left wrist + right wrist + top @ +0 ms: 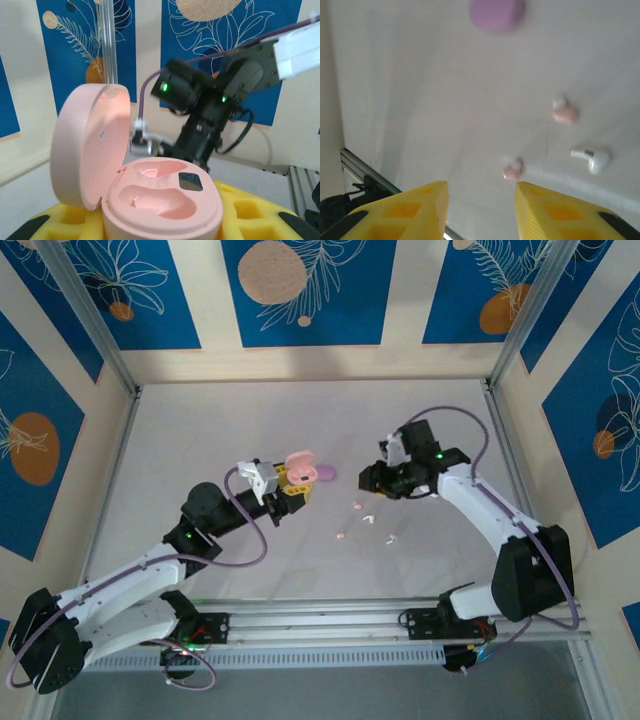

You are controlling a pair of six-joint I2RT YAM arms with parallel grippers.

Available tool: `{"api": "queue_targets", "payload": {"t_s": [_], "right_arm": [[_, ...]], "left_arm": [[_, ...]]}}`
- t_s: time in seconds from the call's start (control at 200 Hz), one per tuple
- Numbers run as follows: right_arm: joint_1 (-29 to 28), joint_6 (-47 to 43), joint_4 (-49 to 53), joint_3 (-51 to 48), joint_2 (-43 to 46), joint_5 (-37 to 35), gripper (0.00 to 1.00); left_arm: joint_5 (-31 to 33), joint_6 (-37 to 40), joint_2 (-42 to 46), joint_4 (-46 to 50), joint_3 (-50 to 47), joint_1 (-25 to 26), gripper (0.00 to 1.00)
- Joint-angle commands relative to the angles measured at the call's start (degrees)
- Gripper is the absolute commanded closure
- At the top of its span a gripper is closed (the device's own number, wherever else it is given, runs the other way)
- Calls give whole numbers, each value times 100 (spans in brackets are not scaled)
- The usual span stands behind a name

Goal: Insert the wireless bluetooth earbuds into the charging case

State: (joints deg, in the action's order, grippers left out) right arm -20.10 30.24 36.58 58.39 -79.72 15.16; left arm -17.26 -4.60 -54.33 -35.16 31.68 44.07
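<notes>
Lying loose, earbuds [366, 519] well inside table [220, 430] edges.

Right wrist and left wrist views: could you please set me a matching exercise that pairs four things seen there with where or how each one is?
Things:
1. pink case
2. purple case
3. white earbud
4. right fingers

States:
A. apart, nothing between them
B. on the table, beside the pink earbuds
C. gripped by the left fingers, lid up, no earbud in its wells
D. on the table, at the top edge of the right wrist view

Pairs: 1-C, 2-D, 3-B, 4-A
</notes>
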Motion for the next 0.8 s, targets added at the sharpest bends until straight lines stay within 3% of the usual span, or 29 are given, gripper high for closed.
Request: {"api": "queue_targets", "payload": {"t_s": [0.0, 0.165, 0.395, 0.795], "right_arm": [[-463, 720, 170, -165, -169, -241, 59], [-896, 1005, -238, -420, -596, -429, 60], [-733, 133, -10, 251, -1278, -1366, 60], [-526, 506, -36, 542, -2054, -1034, 61]], "left_arm": [[152, -9, 206, -116, -31, 64, 70], [192, 90, 366, 94, -30, 60, 70], [118, 126, 401, 237, 27, 58, 70], [107, 108, 437, 377, 42, 65, 70]]}}
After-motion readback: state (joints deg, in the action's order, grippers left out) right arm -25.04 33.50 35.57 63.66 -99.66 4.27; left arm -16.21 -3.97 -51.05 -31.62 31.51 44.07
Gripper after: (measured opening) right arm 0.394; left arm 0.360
